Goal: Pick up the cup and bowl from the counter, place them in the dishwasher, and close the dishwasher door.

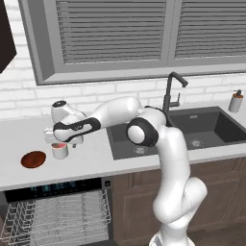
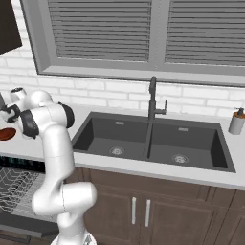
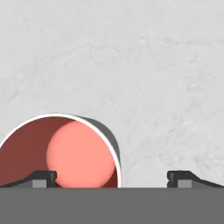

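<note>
The cup (image 1: 59,151) stands upright on the table (image 1: 96,161), well to the left of the dark double sink (image 1: 192,132) as the left base view has it, its red inside facing up. In the hand view the cup (image 3: 61,153) sits low and to the left, with one finger tip in front of its rim and the other off to the side over bare table, so the fingers (image 3: 112,178) are spread wide and pinch nothing. In the left base view the fingers (image 1: 60,142) hang just above the cup. The bowl (image 1: 33,159) lies flat on the table just beside the cup, on the side away from the sink. Below the bowl and cup the dishwasher (image 1: 57,186) is open, its wire rack (image 1: 57,218) pulled forward. A tall dark faucet (image 1: 169,93) rises behind the sink, and a soap dispenser (image 1: 235,101) stands at the sink's far right corner.
</note>
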{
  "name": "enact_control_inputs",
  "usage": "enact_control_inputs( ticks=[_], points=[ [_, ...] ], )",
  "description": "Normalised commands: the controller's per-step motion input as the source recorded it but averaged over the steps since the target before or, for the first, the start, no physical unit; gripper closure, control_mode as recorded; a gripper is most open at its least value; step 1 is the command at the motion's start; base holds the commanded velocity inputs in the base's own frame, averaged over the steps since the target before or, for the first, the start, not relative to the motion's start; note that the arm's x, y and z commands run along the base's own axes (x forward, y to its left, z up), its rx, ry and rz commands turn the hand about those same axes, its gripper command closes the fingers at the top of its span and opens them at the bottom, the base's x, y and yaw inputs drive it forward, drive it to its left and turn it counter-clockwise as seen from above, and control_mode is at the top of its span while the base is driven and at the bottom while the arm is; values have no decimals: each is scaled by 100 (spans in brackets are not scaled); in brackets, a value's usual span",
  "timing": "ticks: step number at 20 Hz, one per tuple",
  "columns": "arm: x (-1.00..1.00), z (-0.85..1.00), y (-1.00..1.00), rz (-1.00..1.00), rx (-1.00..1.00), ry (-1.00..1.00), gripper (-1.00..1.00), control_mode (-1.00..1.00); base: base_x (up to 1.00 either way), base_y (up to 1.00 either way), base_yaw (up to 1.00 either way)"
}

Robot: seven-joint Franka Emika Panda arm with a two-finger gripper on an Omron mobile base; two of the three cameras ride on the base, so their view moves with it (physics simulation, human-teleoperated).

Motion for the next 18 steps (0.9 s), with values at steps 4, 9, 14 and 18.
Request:
enact_control_inputs(
  ticks=[4,9,14,18],
  points=[
    [0,-26,-1,0,0,0,-100,-100,0,0,0],
    [0,-21,0,0,0,6,-100,-100,0,0,0],
    [0,0,0,0,0,1,-100,-100,0,0,0],
    [0,0,0,0,0,0,100,-100,0,0,0]
  ],
)
